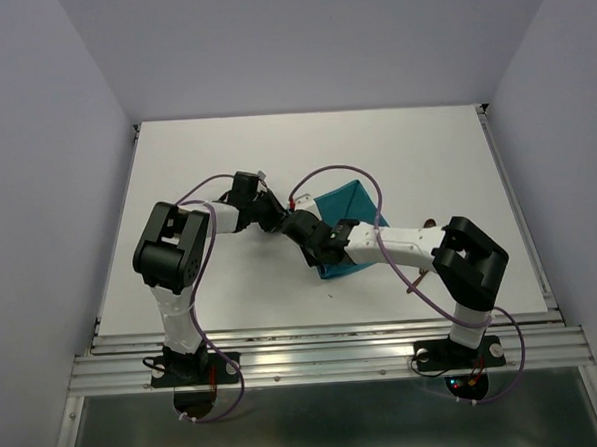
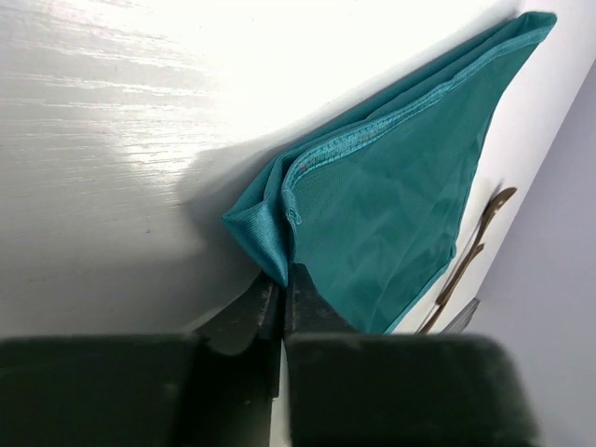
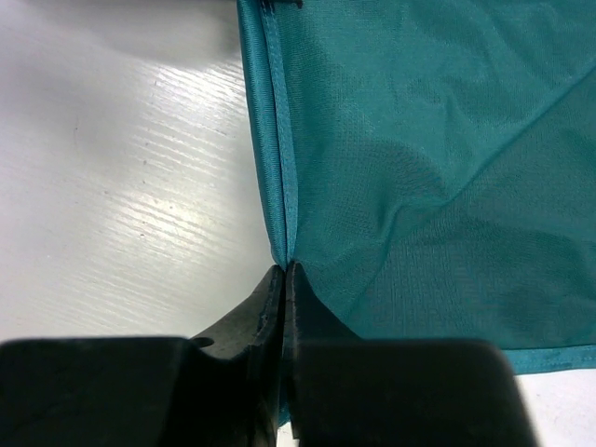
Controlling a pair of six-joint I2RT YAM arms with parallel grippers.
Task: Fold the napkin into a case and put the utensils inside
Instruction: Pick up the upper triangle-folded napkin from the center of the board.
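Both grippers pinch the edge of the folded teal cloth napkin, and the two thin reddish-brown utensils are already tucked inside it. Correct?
Not quite. The thin reddish-brown utensils are not inside: the left wrist view shows them lying on the white table beside the folded teal cloth napkin. The left gripper and right gripper do pinch its edge.

No text, label, brand mark, number or sign can be read in any of the three views. The teal napkin (image 3: 419, 186) and the white bench (image 1: 225, 157) show plain, unmarked surfaces.
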